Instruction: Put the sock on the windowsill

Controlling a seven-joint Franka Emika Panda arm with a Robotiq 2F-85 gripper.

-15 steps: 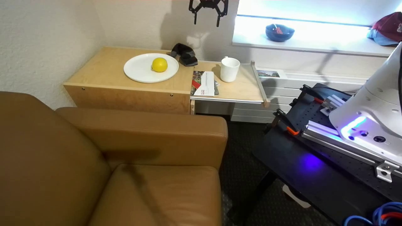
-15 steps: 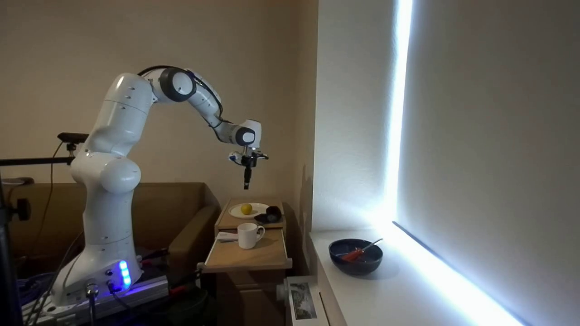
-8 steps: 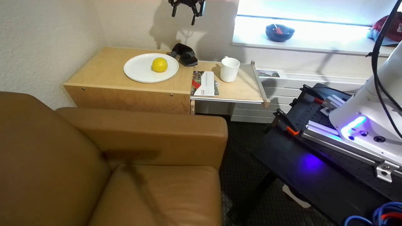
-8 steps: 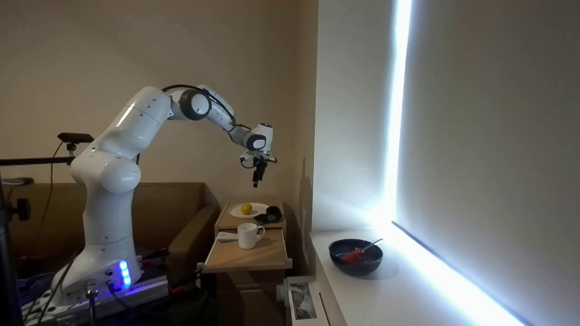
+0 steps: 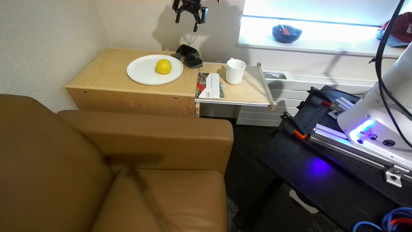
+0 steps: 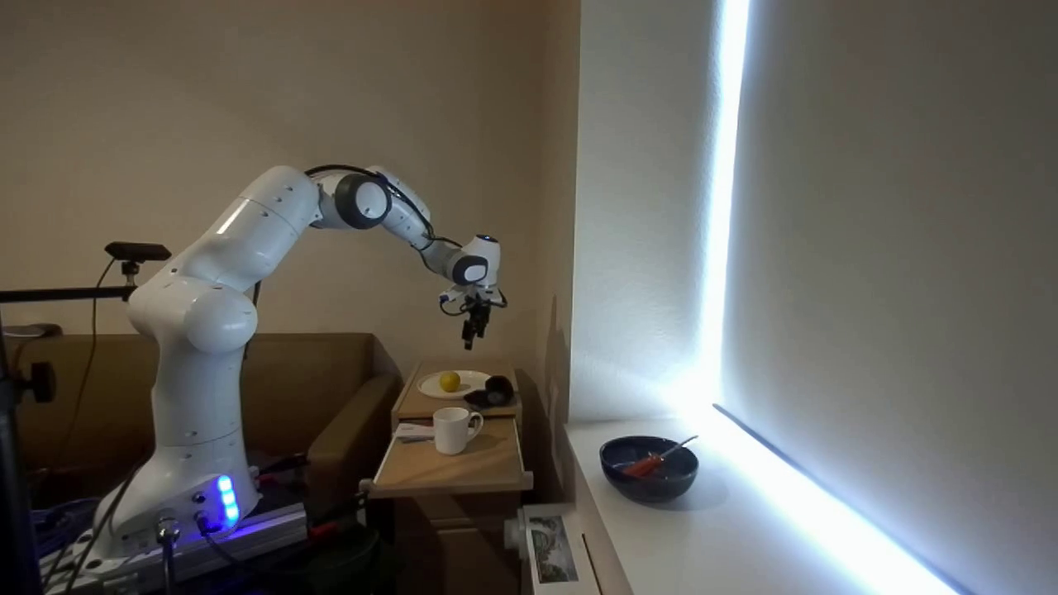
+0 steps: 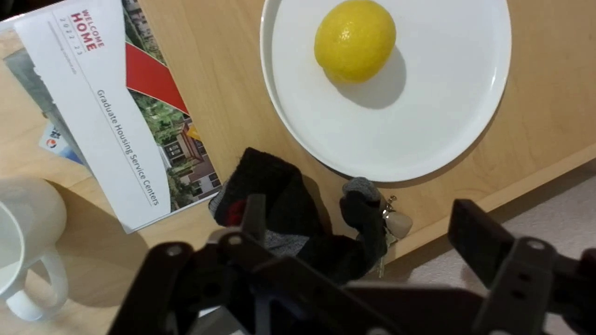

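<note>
The sock is black with grey patches and lies crumpled on the wooden cabinet top by the wall, beside the plate. It shows in both exterior views (image 5: 189,57) (image 6: 496,392) and in the wrist view (image 7: 274,186), where the fingers and gripper body hide part of it. My gripper (image 5: 186,27) is open and empty, above the sock and apart from it. It also shows in an exterior view (image 6: 469,344) and in the wrist view (image 7: 361,209), with its fingers wide apart. The windowsill (image 5: 331,40) is white, under the bright window; it also shows in an exterior view (image 6: 678,545).
A white plate (image 7: 447,102) with a yellow lemon (image 7: 355,41) is close to the sock. Keys (image 7: 396,223) lie against it. A white mug (image 5: 235,71) and leaflets (image 5: 210,86) are on the pull-out shelf. A dark bowl (image 6: 649,471) with a screwdriver and a cap (image 5: 397,29) are on the sill.
The arm has reached forward and toward the wall. My gripper has turned, moved over the sock's side, and lowered slightly in the last second. The sock has not moved.
</note>
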